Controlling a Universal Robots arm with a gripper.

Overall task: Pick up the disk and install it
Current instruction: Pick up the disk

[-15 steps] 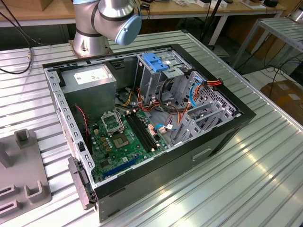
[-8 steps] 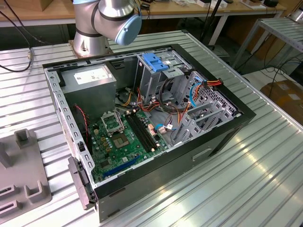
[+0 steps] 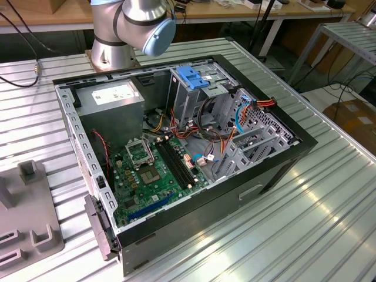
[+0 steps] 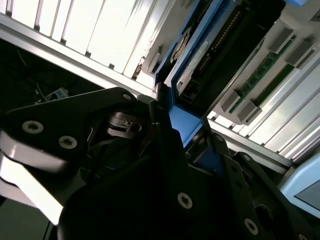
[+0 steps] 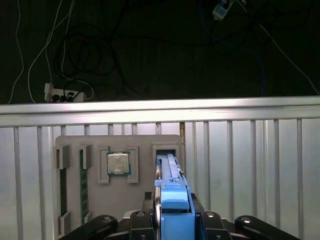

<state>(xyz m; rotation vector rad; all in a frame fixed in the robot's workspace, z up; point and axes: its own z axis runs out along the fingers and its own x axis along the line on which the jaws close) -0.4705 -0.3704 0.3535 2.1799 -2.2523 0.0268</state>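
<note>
The black end effector is clamped narrow on the blue-railed flat grey metal disk, at a slot of the grey holder tray.

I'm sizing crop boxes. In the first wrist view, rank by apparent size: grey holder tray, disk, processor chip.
1. grey holder tray
2. disk, in its blue carrier; it is nearest the camera, so it looks enlarged
3. processor chip, clearly smallest

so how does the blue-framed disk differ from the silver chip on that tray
The blue-framed grey metal disk is held on edge by the gripper; the square silver chip lies flat in its recess. The disk shows blue rails; the chip a green rim. Only the chip sits in the grey slotted tray.
</note>
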